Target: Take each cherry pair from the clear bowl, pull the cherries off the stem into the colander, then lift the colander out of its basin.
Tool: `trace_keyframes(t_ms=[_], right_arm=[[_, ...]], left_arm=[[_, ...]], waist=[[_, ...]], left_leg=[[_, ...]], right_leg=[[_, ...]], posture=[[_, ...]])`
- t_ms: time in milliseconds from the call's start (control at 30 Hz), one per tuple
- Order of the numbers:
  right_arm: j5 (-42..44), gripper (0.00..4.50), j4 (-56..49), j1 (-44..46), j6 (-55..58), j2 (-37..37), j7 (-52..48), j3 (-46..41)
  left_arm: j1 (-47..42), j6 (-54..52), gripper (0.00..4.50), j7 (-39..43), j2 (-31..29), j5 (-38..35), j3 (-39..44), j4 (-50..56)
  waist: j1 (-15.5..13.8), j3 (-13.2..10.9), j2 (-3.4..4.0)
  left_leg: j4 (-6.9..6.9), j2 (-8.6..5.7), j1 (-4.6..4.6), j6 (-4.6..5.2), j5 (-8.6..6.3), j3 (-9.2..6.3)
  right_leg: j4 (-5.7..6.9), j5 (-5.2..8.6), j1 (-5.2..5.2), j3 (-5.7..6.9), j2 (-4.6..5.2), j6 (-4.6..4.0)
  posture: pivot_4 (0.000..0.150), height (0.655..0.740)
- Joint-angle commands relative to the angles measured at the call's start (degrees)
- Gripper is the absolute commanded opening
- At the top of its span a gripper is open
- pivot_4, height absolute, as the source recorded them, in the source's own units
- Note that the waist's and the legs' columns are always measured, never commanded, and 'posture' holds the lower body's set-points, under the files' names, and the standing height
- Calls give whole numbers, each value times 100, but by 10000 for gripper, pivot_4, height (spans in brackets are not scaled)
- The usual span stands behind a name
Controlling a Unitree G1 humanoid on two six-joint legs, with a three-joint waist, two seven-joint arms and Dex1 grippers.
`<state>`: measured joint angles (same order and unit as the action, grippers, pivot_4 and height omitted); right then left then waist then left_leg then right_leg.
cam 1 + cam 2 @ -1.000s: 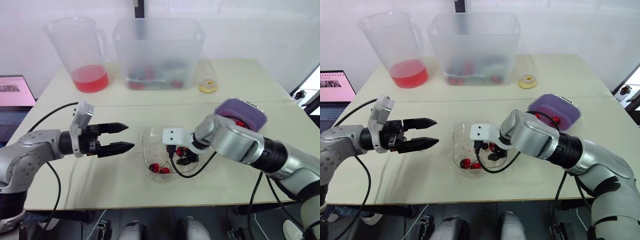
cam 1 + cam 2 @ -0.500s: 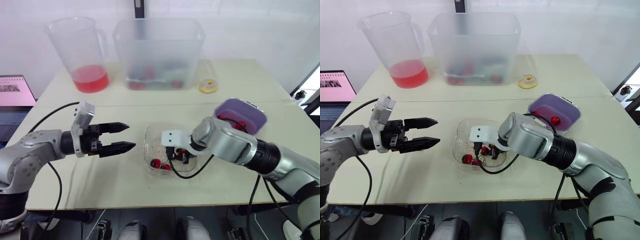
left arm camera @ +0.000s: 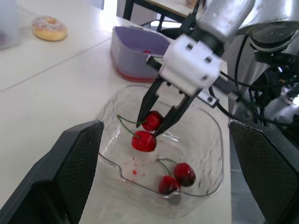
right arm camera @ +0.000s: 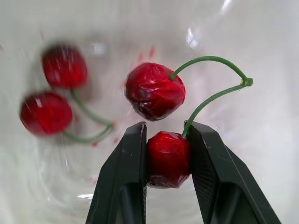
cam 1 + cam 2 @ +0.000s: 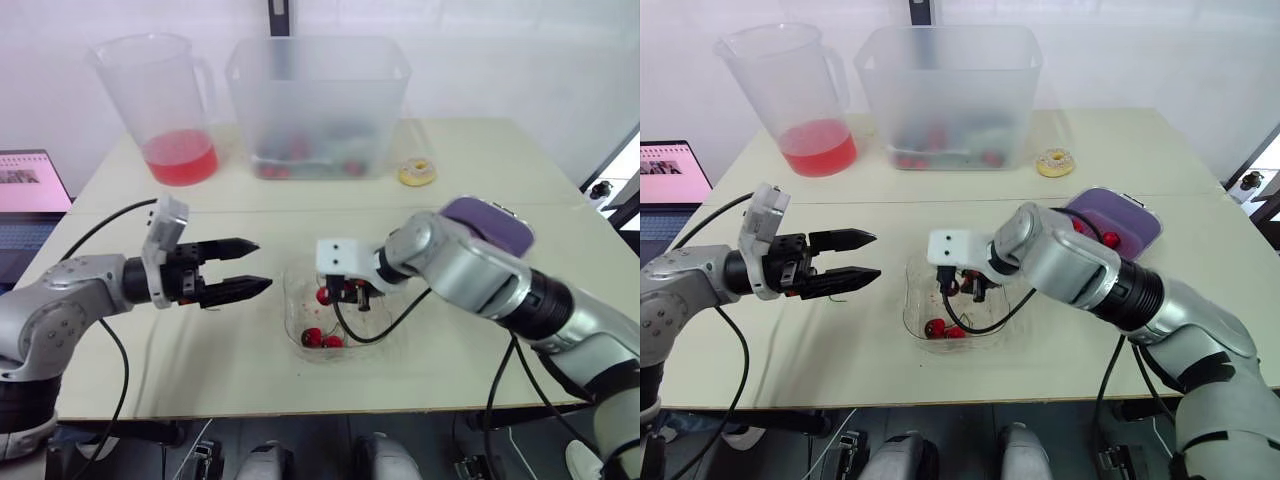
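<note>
**Cherry pair pinched over the clear bowl**

The cherry pair (image 4: 168,158) hangs in the right gripper (image 3: 148,128), whose two black fingers are closed narrowly on one cherry. Its twin (image 4: 155,91) dangles free just beyond the fingertips, joined to it by the arched green stem (image 4: 212,59). The pair is held over the inside of the clear bowl (image 3: 219,154). On the bowl's floor lies a second pair (image 3: 180,173), apart from the held one, among a few red smears.

The left gripper (image 5: 262,265) hovers just beside the bowl on the robot's left, above the table (image 5: 200,350). Its jaws are spread wide and hold nothing, and its fingertips point toward the bowl.

The purple colander (image 5: 1135,222) sits near the bowl on the robot's right, with two cherries (image 5: 1110,240) visible in it.

Along the far side of the table stand a pitcher (image 5: 165,100) with red liquid, a frosted tub (image 5: 318,105) and a doughnut (image 5: 417,172).
</note>
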<state>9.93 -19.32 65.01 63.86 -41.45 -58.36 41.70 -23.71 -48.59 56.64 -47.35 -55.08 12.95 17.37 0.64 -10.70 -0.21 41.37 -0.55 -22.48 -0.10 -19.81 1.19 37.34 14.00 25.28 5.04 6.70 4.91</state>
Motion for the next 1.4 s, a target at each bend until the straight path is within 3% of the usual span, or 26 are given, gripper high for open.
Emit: trace_keyframes(t_ms=[33,133,233,433,767,1033,1133,1267,1400], right_arm=[[286,12798,-402,-28,-178,64,-43,-804],[197,12798,-578,-343,-1340,78,75,-1392],[-470,12798,-477,-521,-2492,4,499,-1511],[-2756,12798,234,-678,-5117,124,1956,-992],[-4019,12798,705,-945,-6204,527,2377,-1147],[-4300,12798,1010,-922,-6406,824,2297,-1397],[-4363,12171,1094,-927,-6452,885,2266,-1472],[-4396,12171,1149,-943,-6515,957,2208,-1551],[-4392,12171,1179,-1003,-6553,969,2156,-1592]], left_arm=[[-334,-167,45000,-181,90,-473,373,-158],[-687,-426,45000,-408,172,-816,463,-384],[-1182,-881,45000,-714,206,-1254,490,-709],[-2389,-1249,45000,-1207,298,-1117,266,-1665],[-3393,-1170,45000,-778,454,-89,-659,-2136],[-3300,-964,45000,-838,723,541,-825,-2093],[-3271,-1036,36794,-865,767,607,-784,-2103],[-3292,-1080,16386,-909,834,630,-716,-2079],[-3273,-1124,16386,-978,897,595,-610,-2118]], waist=[[-1,0,-2],[-2,0,-2],[-1,0,-2],[18,1,-3],[8,1,-3],[34,1,-3],[32,1,-3],[16,1,-3],[20,1,-3]], left_leg=[[0,0,0,0,0,-1],[2,0,0,0,0,-3],[2,-1,2,0,0,0],[6,-2,4,-2,1,4],[12,1,0,-4,2,6],[10,4,1,-4,2,5],[10,5,1,-4,2,5],[13,4,1,-4,2,5],[14,3,1,-4,2,4]], right_leg=[[0,0,0,0,0,0],[0,0,-2,2,0,0],[1,0,-4,1,1,1],[8,0,-2,0,0,1],[7,0,-4,1,-7,1],[7,0,-3,1,-10,1],[8,0,-2,1,-10,1],[8,0,-3,0,-8,1],[9,0,-4,0,-7,1]], posture=[[1500,6863],[1500,6863],[1500,6863],[1500,6863],[1500,6863],[1500,6863],[1500,6863],[1500,6863],[1500,6863]])
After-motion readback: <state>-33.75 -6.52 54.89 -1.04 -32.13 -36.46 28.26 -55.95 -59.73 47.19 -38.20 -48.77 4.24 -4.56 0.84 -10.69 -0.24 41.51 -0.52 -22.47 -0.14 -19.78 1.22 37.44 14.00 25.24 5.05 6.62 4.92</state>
